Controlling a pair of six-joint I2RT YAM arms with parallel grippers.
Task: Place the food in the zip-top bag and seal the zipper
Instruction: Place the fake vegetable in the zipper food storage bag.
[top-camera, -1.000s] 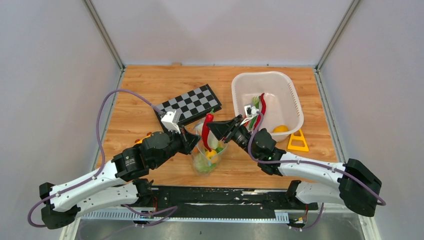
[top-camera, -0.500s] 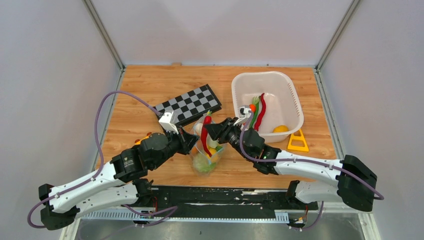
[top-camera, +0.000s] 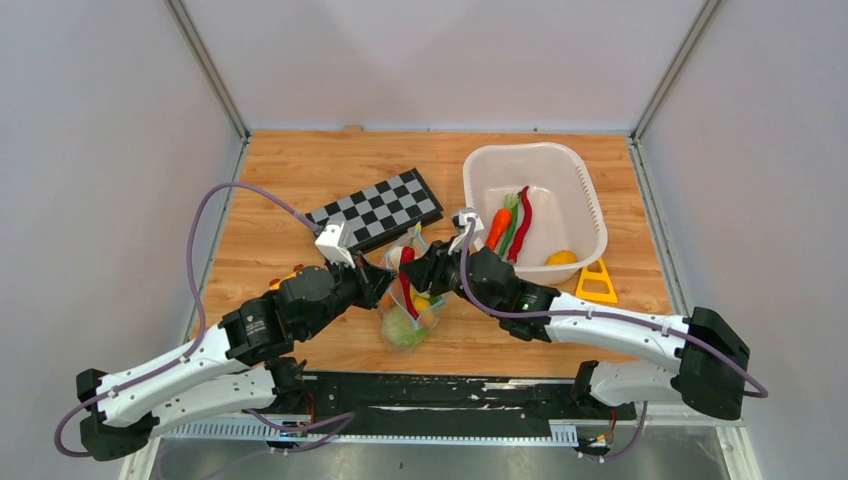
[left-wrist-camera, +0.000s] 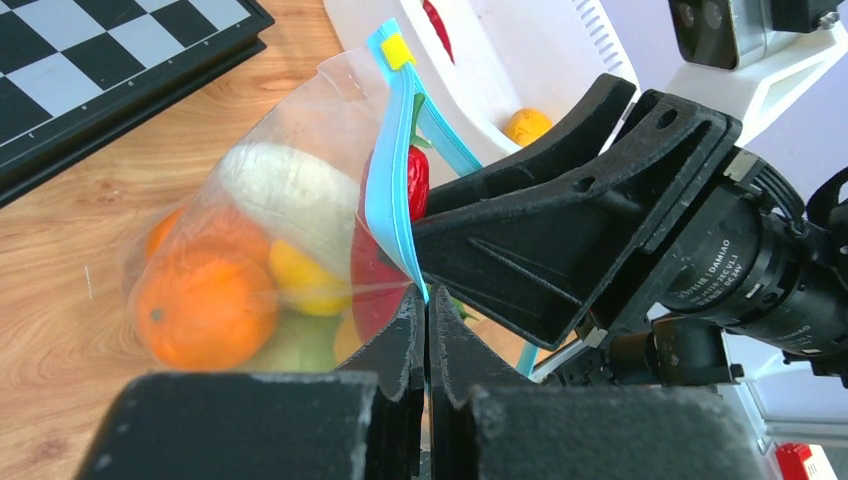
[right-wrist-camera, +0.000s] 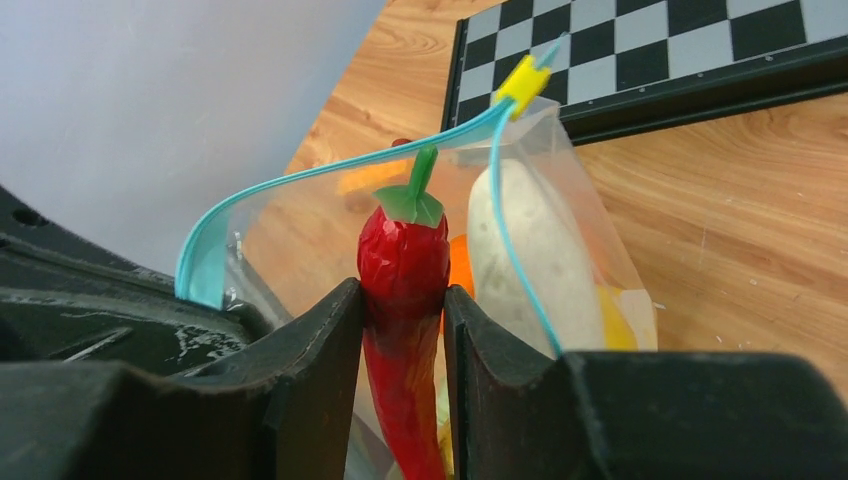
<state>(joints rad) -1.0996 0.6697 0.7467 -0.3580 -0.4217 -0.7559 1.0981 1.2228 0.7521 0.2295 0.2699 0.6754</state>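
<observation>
- The right pincer (right-wrist-camera: 402, 330) is squeezing the red pepper (right-wrist-camera: 403, 255) inside the zip-top bag's (right-wrist-camera: 572, 190) open mouth.
- The left pincer (left-wrist-camera: 427, 335) is pinching the blue zipper (left-wrist-camera: 385, 200); the bag is standing on the table (top-camera: 300, 170).

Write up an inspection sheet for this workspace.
Surface: wooden table, bare wood showing.
Job's things: bag upright, zipper open; orange and radish inside; red pepper partway into the mouth. Carrot and yellow fruit lie in the basket.
Clutter: checkerboard, yellow triangle.
Grippers: left gripper shut on the bag's edge; right gripper shut on the red pepper.
Cables: purple cable loops off each arm.
Surroundings: grey walls; metal frame posts and a front rail.
</observation>
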